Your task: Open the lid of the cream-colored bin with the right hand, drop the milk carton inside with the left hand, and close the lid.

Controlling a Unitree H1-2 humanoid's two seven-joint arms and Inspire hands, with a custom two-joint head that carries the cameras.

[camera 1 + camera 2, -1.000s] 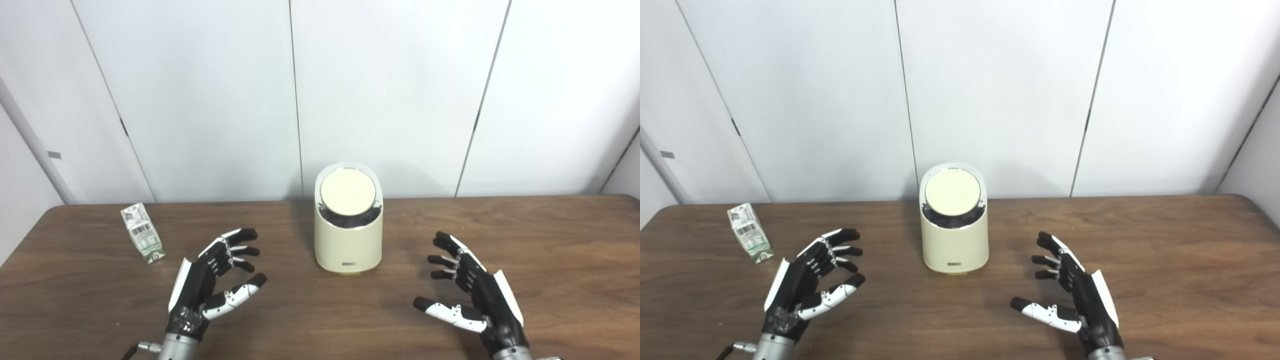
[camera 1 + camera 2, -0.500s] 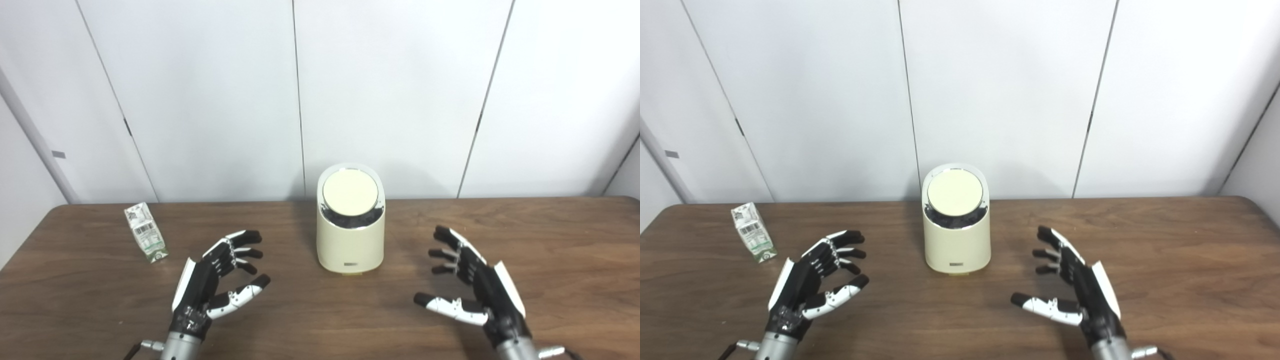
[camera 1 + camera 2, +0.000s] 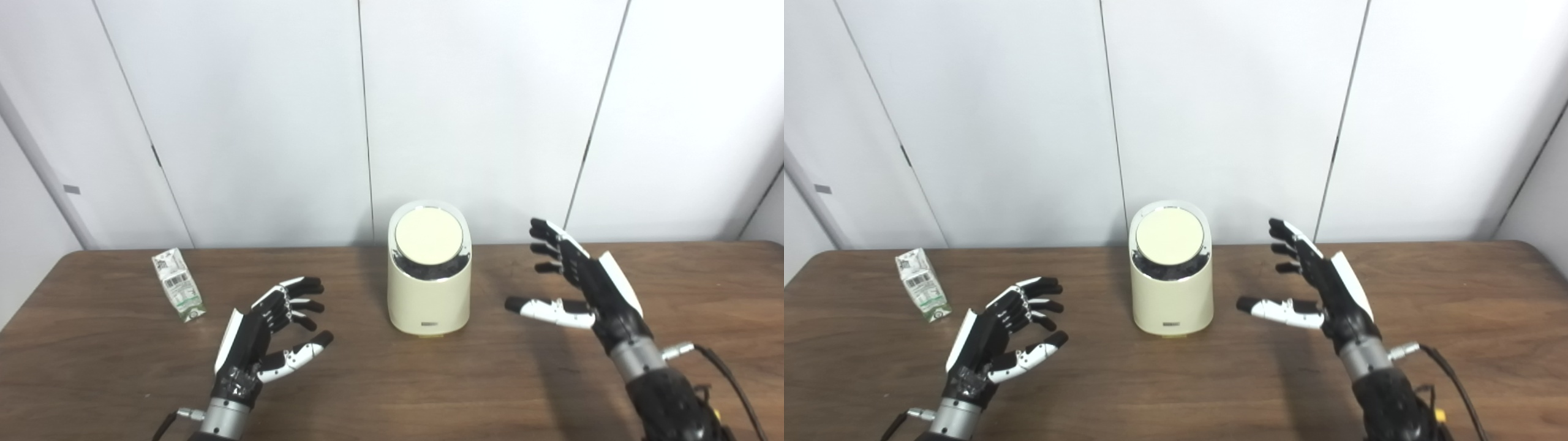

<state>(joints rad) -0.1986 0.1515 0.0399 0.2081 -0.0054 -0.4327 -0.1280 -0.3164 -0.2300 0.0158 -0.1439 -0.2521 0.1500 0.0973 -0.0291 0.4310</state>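
I've got my right hand (image 3: 582, 285) up off the table (image 3: 392, 380) now, fingers spread and holding nothing, sitting just to the right of the bin (image 3: 429, 288) with a clear gap between them. The lid (image 3: 429, 231) lies to the hand's left and at about fingertip height, so the way in is a short sideways reach, thumb leading. That's the relation I'm watching: the right hand is plainly the nearer one to the lid. The lid is a pale round disc, tilted toward me, seated shut in a shiny rim with a dark band below it; the bin itself is a cream, rounded tub standing upright mid-table near the wall. My left hand (image 3: 266, 334) waits low in front of me, fingers loosely curled apart, empty. The carton (image 3: 177, 293) stands to its far left, well apart from the bin, leaning a little, long axis near upright, white with green print and a barcode facing me. Lid first, I'd say; carton not yet touched.
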